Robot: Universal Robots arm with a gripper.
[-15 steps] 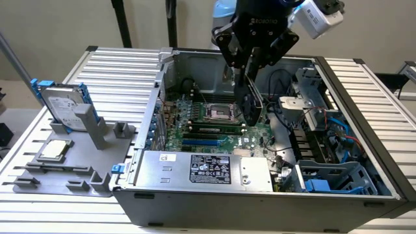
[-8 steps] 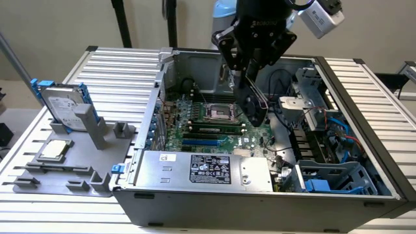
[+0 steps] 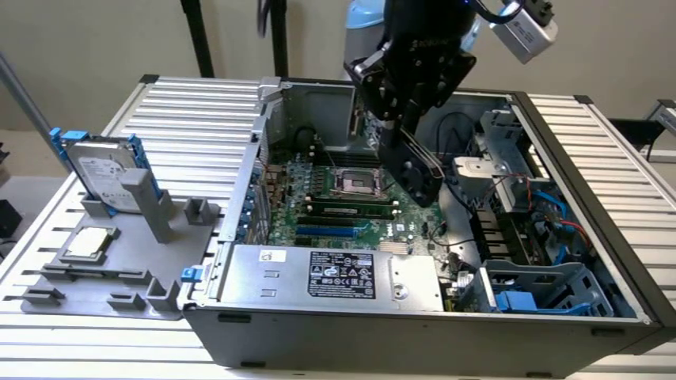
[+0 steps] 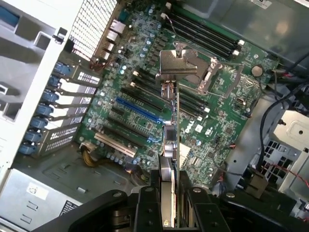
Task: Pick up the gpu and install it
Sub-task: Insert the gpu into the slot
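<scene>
Gpu (image 3: 419, 168) clamped by its upper edge in the gripper (image 3: 404, 127), hanging tilted inside the open computer case (image 3: 423, 340), over the green motherboard (image 3: 301, 178). From the wrist, card seen edge-on between the black fingers (image 4: 145, 208), silver end bracket at its far end, above the rows of slots. Outside the case, on the exterior view's left, a grey stand (image 3: 106, 277) on the slatted table (image 3: 201, 119), carrying an upright hard drive (image 3: 106, 170) and a flat square chip (image 3: 90, 241).

Gpu (image 4: 170, 140) end hidden inside the gripper (image 4: 171, 193)
</scene>
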